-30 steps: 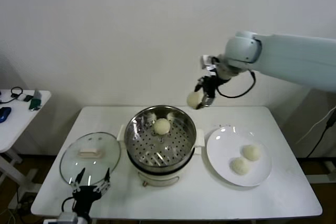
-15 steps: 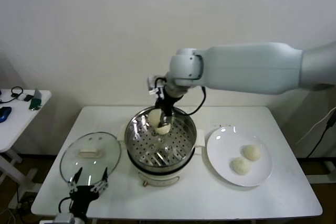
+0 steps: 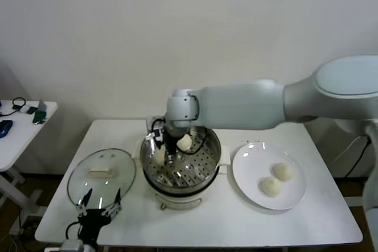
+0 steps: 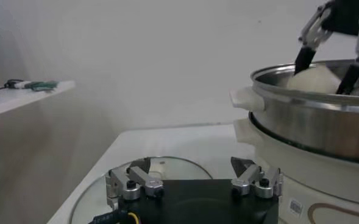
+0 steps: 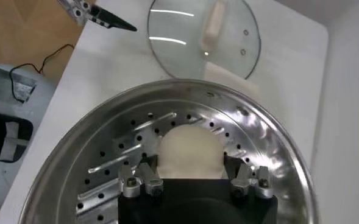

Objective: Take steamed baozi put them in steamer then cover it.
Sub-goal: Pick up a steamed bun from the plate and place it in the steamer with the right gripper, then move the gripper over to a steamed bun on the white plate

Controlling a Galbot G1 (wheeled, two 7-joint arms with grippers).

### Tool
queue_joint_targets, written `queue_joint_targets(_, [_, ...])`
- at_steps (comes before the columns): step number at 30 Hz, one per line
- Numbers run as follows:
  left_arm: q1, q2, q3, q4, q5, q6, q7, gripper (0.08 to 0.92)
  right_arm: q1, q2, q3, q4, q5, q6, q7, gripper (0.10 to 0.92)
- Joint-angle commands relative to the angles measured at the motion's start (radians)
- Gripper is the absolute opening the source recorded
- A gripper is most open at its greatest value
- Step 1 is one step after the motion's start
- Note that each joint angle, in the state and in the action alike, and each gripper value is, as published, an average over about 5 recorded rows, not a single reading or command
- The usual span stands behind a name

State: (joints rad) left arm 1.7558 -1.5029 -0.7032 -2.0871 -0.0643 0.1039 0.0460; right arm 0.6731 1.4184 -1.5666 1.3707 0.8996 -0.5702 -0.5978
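Reaching down into the steamer (image 3: 180, 163) at the middle of the tabletop, the right gripper (image 3: 160, 155) grips a bun (image 5: 189, 152), jaws narrowed around its sides, low over the holed floor on the pot's left half. A second bun (image 3: 185, 141) sits just beside it toward the back edge. Two more buns (image 3: 277, 179) wait on the plate (image 3: 243, 172) near the right edge, closest to this same arm. The left gripper (image 3: 100, 206) hangs spread open at the front left corner, right beside the lid (image 3: 101, 176).
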Motion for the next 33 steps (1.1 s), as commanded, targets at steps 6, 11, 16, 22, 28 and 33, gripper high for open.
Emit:
queue_joint_targets(6, [0.000,0.000,0.001,0.004,0.001,0.000,0.000,0.823,-0.070,0.033,0.002,-0.064,-0.025,0.000,0.023,0.748])
queue_joint_targets(11, [-0.002,0.000,0.000,0.003,0.001,0.002,-0.001,0.823,0.000,-0.004,0.004,-0.044,-0.022,0.040,-0.035,0.817])
queue_joint_targets(16, [-0.003,-0.002,0.003,0.001,0.003,0.005,0.000,0.823,0.155,-0.104,-0.026,-0.007,-0.036,0.136,-0.174,0.822])
queue_joint_targets(22, [-0.006,-0.004,0.007,0.000,0.007,0.010,0.001,0.823,0.359,-0.320,-0.112,0.037,-0.044,0.255,-0.383,0.823])
queue_joint_targets(28, [-0.011,-0.003,0.009,0.000,0.007,0.018,0.003,0.823,0.501,-0.538,-0.266,0.168,-0.062,0.279,-0.430,0.823])
queue_joint_targets(33, [-0.015,-0.001,0.010,0.002,0.005,0.021,0.004,0.823,0.513,-0.724,-0.403,0.307,-0.187,0.243,-0.350,0.823])
